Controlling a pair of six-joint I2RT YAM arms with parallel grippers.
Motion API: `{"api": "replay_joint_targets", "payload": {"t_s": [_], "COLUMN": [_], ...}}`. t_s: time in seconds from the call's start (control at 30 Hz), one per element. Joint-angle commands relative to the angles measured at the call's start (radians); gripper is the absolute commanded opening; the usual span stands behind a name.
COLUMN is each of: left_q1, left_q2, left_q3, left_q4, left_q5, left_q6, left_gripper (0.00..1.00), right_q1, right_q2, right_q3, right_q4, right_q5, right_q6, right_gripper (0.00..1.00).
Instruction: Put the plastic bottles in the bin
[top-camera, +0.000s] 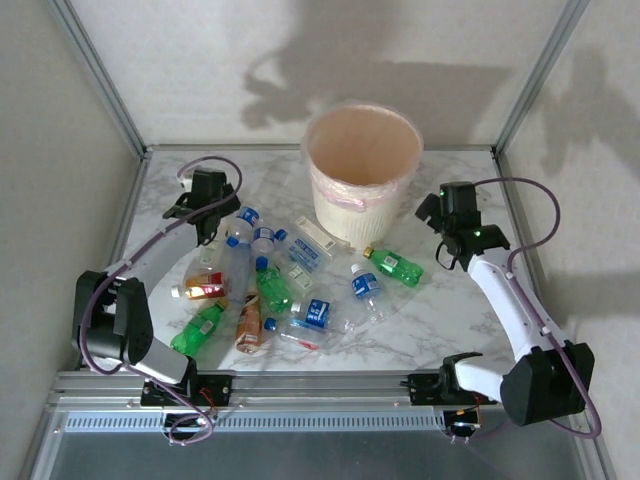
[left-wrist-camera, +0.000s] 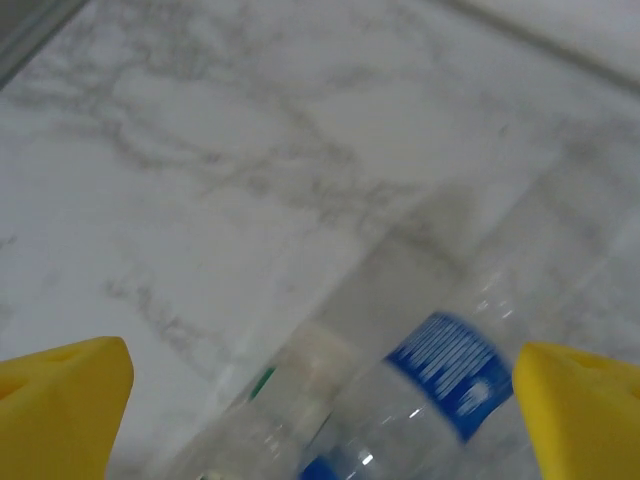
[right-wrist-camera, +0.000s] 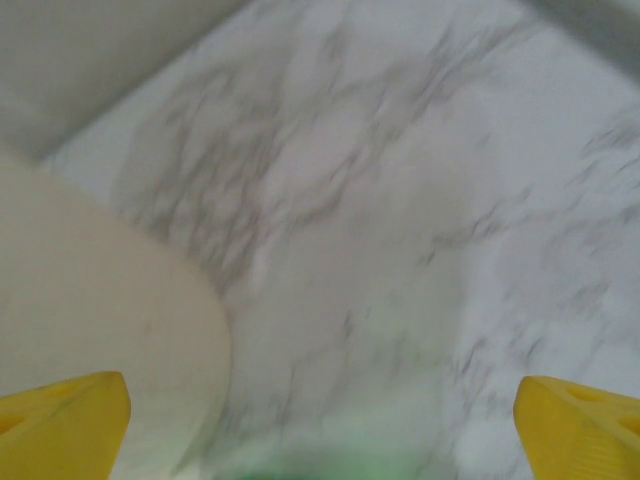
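Note:
The plastic bottles lie scattered on the marble table in front of the bin (top-camera: 362, 170): a green one (top-camera: 395, 265) nearest the right arm, and clear blue-labelled ones (top-camera: 366, 285), more green ones (top-camera: 272, 290) and an orange-brown one (top-camera: 249, 325) toward the left. My left gripper (top-camera: 212, 222) hovers open over the pile's far left end. In the left wrist view the left gripper (left-wrist-camera: 325, 410) spans a clear blue-labelled bottle (left-wrist-camera: 450, 375) and a pale-capped bottle (left-wrist-camera: 300, 370), touching neither. My right gripper (top-camera: 440, 235) is open beside the bin; the right gripper (right-wrist-camera: 320, 420) holds nothing, with a green blur (right-wrist-camera: 330, 465) below and the bin wall (right-wrist-camera: 90, 310) at left.
Metal frame posts and grey walls close in the table (top-camera: 440, 320) on the left, right and back. A thin pinkish bag folds over the bin's rim (top-camera: 345, 200). Bare marble lies to the right of the bottles and behind the pile on the left.

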Motion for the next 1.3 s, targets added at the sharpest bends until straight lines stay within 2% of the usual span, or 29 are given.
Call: {"api": "replay_joint_targets", "payload": {"t_s": [0.0,0.27,0.47,0.57,0.77,1.17,1.27], "left_q1": [0.014,0.032,0.031,0.031,0.048,0.114,0.123], "left_q2": [-0.057,-0.065,-0.079,-0.056,0.012,0.140,0.164], "left_q3": [-0.037,-0.155,-0.194,-0.209,-0.204,-0.140,-0.125], "left_q4": [-0.140,-0.168,-0.166,-0.150,-0.107,-0.055,-0.043], "left_q5": [0.008,0.063,0.102,0.085,0.043,0.083,0.099], "left_q6": [0.038,0.035,0.022,0.024,-0.010,-0.020,-0.021], "left_gripper": [0.97,0.90,0.93,0.94,0.91,0.87,0.81], "right_q1": [0.016,0.065,0.126,0.172,0.199,0.204,0.205], "right_q2": [-0.021,0.028,0.047,0.052,0.054,0.032,0.032], "right_q3": [0.028,0.089,0.100,0.103,0.124,0.118,0.116], "right_q4": [-0.083,-0.126,-0.128,-0.130,-0.138,-0.145,-0.146], "right_q5": [-0.096,-0.060,-0.012,0.042,0.051,0.030,0.025], "right_q6": [-0.013,-0.007,0.025,0.040,0.047,0.062,0.062], "right_gripper": [0.98,0.95,0.97,0.97,0.97,0.98,0.97]}}
